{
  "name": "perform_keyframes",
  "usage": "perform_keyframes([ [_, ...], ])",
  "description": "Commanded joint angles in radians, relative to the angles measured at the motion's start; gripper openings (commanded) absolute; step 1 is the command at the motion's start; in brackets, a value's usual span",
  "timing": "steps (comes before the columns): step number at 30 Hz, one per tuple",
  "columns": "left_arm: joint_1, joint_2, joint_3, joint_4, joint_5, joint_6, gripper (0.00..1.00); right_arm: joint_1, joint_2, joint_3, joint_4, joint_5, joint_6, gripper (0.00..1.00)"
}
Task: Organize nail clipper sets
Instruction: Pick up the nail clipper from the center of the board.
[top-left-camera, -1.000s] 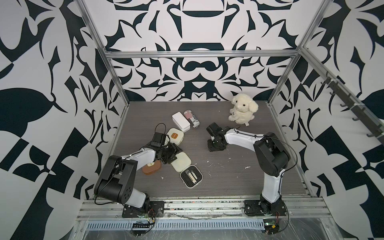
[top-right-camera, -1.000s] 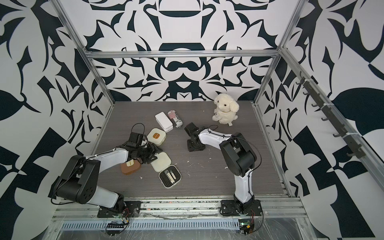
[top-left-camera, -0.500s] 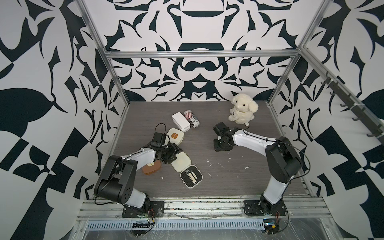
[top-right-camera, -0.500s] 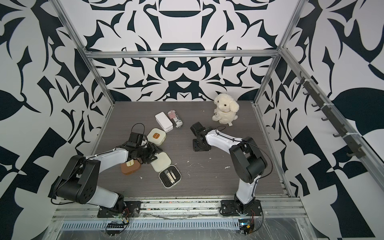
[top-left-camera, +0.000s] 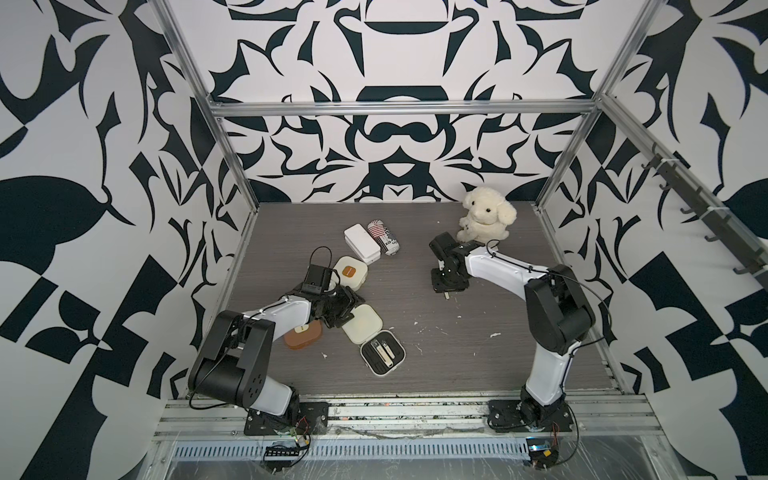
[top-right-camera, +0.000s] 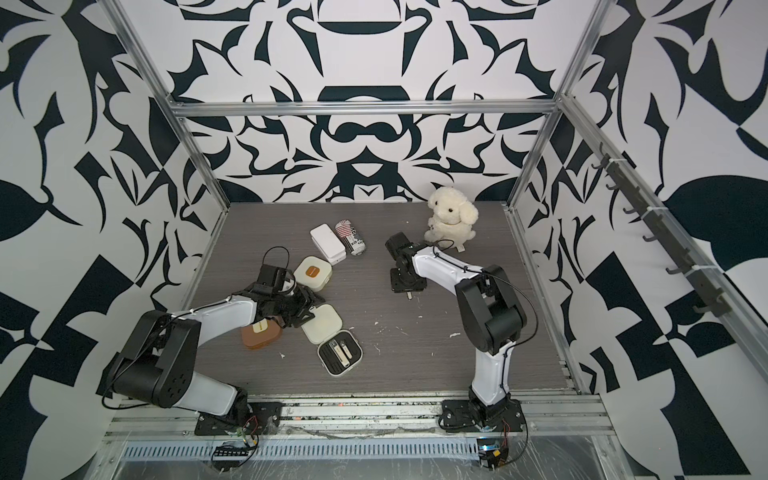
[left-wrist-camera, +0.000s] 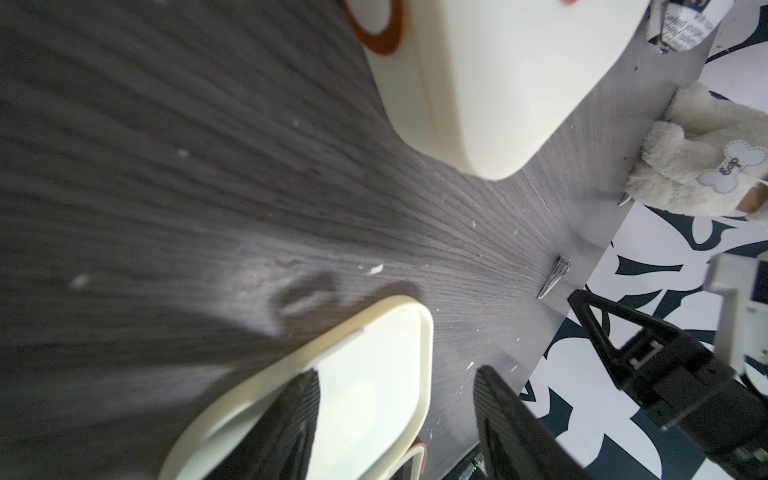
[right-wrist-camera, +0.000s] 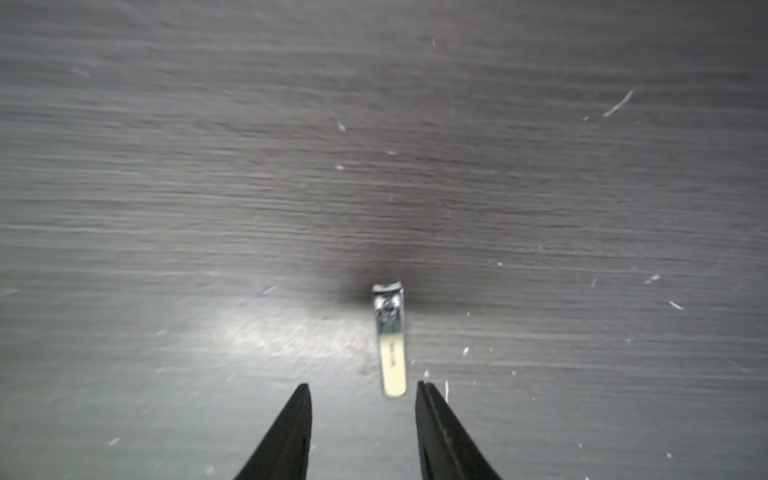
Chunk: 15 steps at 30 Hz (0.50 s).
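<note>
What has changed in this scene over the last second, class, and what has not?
The right end effector shifted toward the robot's right and now hangs, open, over a small clipper lying on the table. Nothing was grasped or released. The left end effector stayed at the open cream case; the closed cream case, brown case, white box, can and plush dog stayed put.

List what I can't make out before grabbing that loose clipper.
- Tan case: partly under left arm, both top views.
- Closed cream case: contents hidden by its lid.
- Open case: free slots too small, top views.
- Left gripper: contact with the flipped-open lid blurred, left wrist view.
- Loose clipper: lever print blurred, right wrist view.
</note>
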Motion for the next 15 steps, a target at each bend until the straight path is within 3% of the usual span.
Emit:
perform_keyframes([
  [1, -0.001, 0.017, -0.019, -0.07, -0.029, 0.014, 0.64, -0.015, 0.017, 0.061, -0.035, -0.003, -0.027, 0.45],
  [7, -0.001, 0.018, -0.019, -0.07, -0.03, 0.014, 0.64, -0.035, 0.069, 0.092, -0.035, -0.02, -0.038, 0.43],
  [15, -0.001, 0.023, -0.019, -0.07, -0.03, 0.014, 0.64, -0.062, 0.106, 0.109, -0.03, -0.042, -0.045, 0.33],
])
